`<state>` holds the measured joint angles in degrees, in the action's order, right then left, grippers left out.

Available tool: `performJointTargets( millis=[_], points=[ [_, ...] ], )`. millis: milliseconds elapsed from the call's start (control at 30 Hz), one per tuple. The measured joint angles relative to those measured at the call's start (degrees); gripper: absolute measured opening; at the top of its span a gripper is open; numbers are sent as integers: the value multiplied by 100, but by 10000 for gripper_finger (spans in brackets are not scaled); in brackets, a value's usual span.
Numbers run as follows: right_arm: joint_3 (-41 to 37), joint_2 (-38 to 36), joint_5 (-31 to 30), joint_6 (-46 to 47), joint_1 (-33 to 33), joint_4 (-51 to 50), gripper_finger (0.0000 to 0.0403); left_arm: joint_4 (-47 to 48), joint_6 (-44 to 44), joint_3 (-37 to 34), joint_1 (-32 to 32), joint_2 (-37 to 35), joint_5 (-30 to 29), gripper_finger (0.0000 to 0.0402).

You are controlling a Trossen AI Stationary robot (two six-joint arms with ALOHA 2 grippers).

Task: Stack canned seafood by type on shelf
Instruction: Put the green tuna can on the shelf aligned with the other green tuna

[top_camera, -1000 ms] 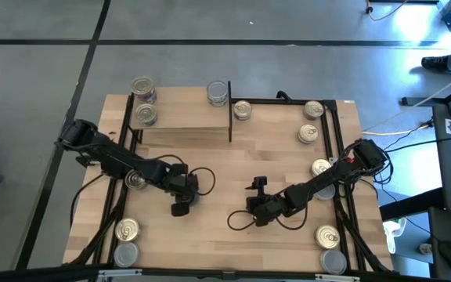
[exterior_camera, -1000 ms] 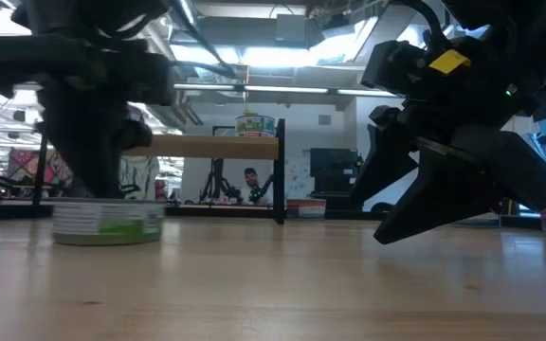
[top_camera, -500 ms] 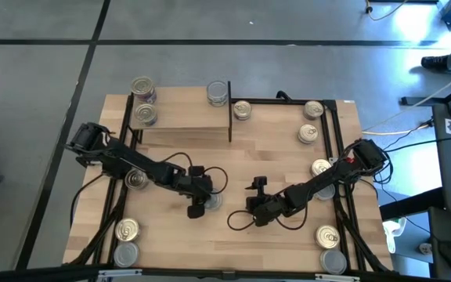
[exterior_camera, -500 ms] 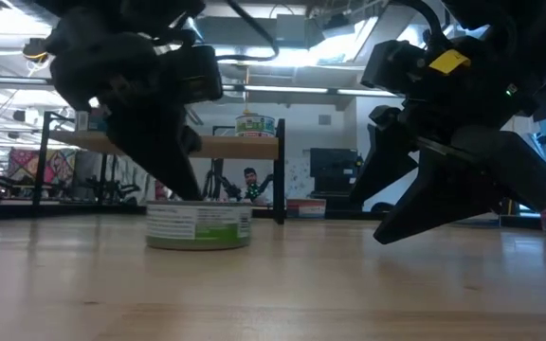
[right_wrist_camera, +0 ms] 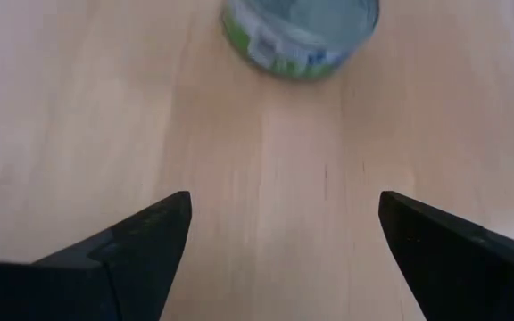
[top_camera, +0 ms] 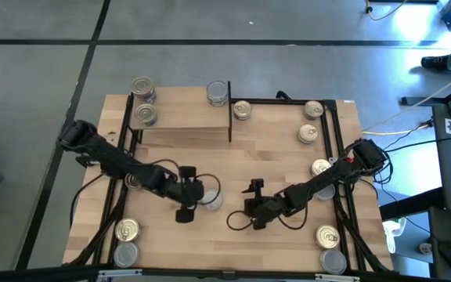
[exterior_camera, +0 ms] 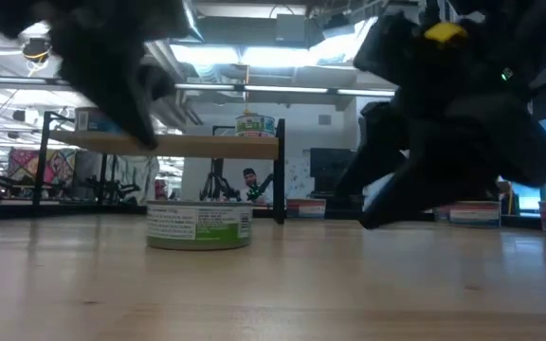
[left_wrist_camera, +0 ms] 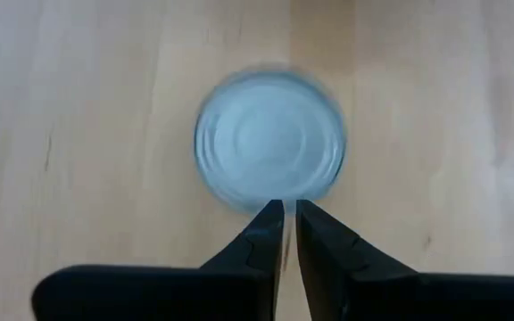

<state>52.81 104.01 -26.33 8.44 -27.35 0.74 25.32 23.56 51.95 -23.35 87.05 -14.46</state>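
Note:
A short tin with a plain silver top and a green-and-white label (top_camera: 211,200) (exterior_camera: 198,226) stands upright on the tabletop between my two grippers. My left gripper (top_camera: 196,199) (left_wrist_camera: 284,210) is shut and hovers just left of it; the low view shows it raised above the tin's height (exterior_camera: 121,85). My right gripper (top_camera: 250,206) (right_wrist_camera: 284,201) is open, low over the table to the tin's right, with the tin (right_wrist_camera: 299,29) ahead of its spread fingers. The shelf (top_camera: 182,119) stands at the far left and carries three tins (top_camera: 145,114) on its plank.
Other tins stand around the table: far right (top_camera: 313,110), right edge (top_camera: 321,168), near right corner (top_camera: 327,235), near left corner (top_camera: 127,229), and one under the left arm (top_camera: 135,180). Black frame rails (top_camera: 339,157) run along both sides. Cables loop by each gripper.
My left gripper, shut, pushed the silver-topped tin along the table toward the right, then drew back to the left and rose off it. The tin now stands further right, upright and free. My right gripper has shifted slightly toward the tin and stays open.

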Motion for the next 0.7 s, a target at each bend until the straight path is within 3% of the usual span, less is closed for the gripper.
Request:
performJointTargets(
  millis=[367,500,700],
  points=[
    [5,2,213,-64,259,1047,362,-1735,1061,-1486,-553,0,-330,31],
    [5,2,299,-98,390,1121,362,-1773,1320,-1520,-494,0,-336,31],
    [5,2,302,-156,376,1079,362,-1929,944,-1447,-104,0,-251,48]
  ],
)
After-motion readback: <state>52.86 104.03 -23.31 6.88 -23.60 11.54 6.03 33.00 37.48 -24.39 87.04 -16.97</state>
